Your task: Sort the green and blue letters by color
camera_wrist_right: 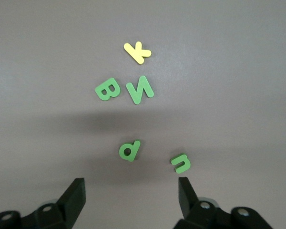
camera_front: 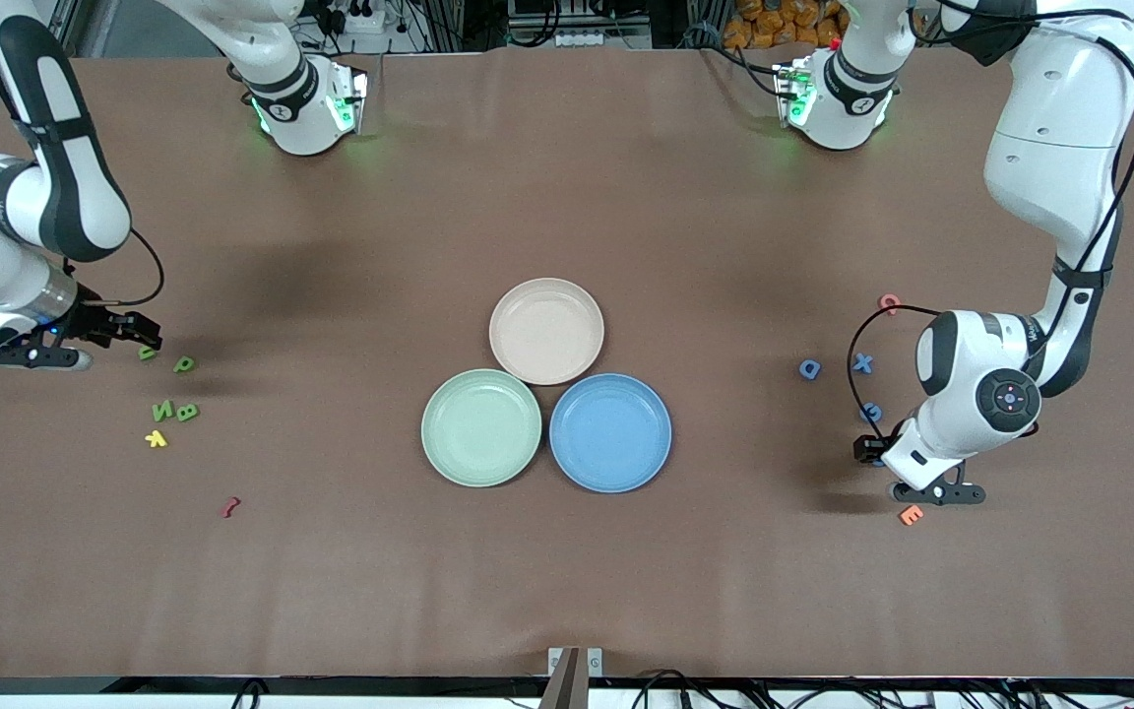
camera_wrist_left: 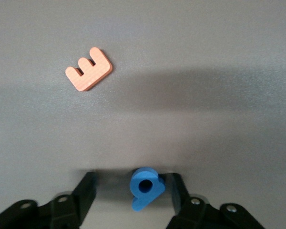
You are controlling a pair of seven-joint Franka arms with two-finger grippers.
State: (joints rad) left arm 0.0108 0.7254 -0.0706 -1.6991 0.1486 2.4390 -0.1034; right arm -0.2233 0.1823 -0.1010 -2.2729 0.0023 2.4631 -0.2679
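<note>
3 shallow round plastic plates sit touching in a cluster at the middle of the brown table (camera_front: 567,591): a beige plate (camera_front: 546,331) farthest from the front camera, a pale green plate (camera_front: 481,427) toward the right arm's end, and a blue plate (camera_front: 610,432) toward the left arm's end.

Toward the left arm's end, well apart from the blue plate, lie 4 small flat blue foam letters. The blue D (camera_front: 810,369) is closest to the plates, the blue X (camera_front: 862,363) just beside it, the blue G (camera_front: 871,413) nearer the camera. The blue P (camera_wrist_left: 146,187) lies between the fingers of the left gripper (camera_wrist_left: 133,198), which is low at the table with its fingers apart, one finger (camera_wrist_left: 177,191) touching the letter and the other standing clear. A flat orange foam E (camera_front: 911,514) lies just beside that gripper; a pink foam letter (camera_front: 889,302) lies farther from the camera than the X.

Toward the right arm's end, well apart from the green plate, lie 4 flat green foam letters: U (camera_front: 147,352), P (camera_front: 184,364), N (camera_front: 162,410) and B (camera_front: 187,412), with a yellow foam K (camera_front: 156,439) beside the N. The right gripper (camera_wrist_right: 131,193) is raised well above the table near the U, its fingers spread wide with nothing between them. A dark red foam letter (camera_front: 229,507) lies nearer the camera.
</note>
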